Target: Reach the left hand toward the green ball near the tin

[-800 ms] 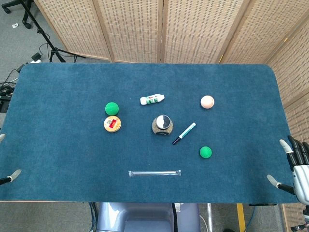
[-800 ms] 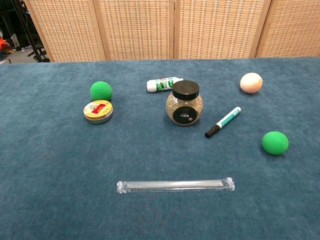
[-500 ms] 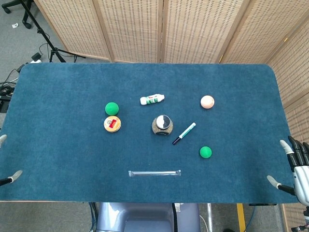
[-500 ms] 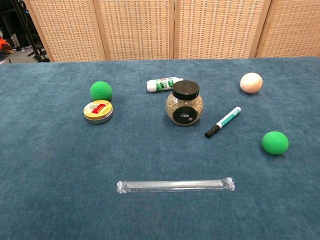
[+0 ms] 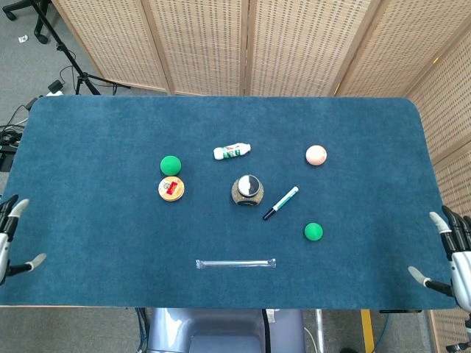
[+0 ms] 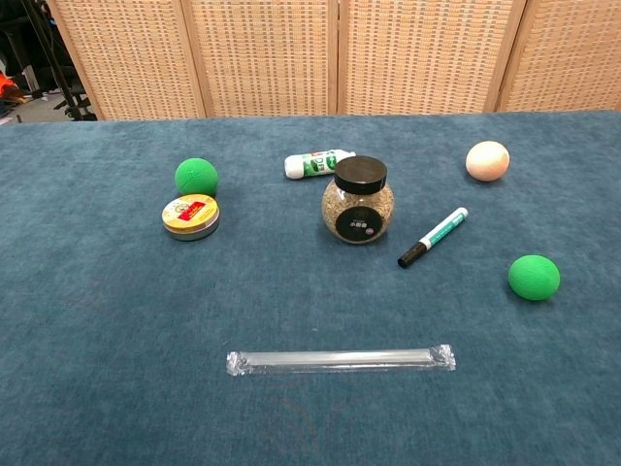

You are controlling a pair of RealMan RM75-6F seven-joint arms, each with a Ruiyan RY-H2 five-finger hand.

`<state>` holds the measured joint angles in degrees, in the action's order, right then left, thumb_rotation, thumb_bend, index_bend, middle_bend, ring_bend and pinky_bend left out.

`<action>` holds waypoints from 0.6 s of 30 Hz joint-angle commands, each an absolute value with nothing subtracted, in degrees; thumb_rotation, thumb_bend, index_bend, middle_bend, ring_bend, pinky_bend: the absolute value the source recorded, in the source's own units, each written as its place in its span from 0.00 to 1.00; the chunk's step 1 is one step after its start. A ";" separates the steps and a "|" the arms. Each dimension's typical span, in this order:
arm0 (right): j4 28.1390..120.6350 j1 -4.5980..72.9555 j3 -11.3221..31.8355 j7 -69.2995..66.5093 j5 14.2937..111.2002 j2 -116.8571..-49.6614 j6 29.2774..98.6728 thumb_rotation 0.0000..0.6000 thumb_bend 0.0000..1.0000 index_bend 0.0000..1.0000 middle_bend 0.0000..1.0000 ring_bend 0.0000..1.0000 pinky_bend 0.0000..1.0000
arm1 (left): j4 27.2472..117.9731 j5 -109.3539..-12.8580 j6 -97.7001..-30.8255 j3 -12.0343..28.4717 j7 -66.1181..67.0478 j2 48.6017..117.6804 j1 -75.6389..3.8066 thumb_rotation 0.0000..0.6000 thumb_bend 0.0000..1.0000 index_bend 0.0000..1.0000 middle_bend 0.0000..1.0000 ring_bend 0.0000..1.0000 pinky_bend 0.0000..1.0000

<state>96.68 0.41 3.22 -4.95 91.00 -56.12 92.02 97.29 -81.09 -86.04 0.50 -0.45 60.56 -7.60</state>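
Observation:
A green ball lies on the blue table just behind a round yellow-lidded tin. My left hand shows at the far left edge of the head view, beside the table's left front corner, fingers apart and holding nothing, far from the ball. Off the table's right front corner sits my right hand, also with fingers spread and empty. Neither hand appears in the chest view.
A glue stick, a black-lidded jar, a marker pen, a peach ball and a second green ball lie mid-table and right. A wrapped straw lies near the front edge. Wicker screens stand behind.
My left hand has come further into the head view at the left edge, moving up and inward. The right hand has barely moved. The objects stay put.

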 commanded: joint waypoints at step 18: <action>96.13 2.30 3.95 -3.44 88.04 -57.20 87.80 1.00 0.00 0.00 0.00 0.00 0.00 | 93.81 -53.55 -54.91 15.37 13.81 71.92 -32.37 1.00 0.86 0.00 0.92 0.97 1.00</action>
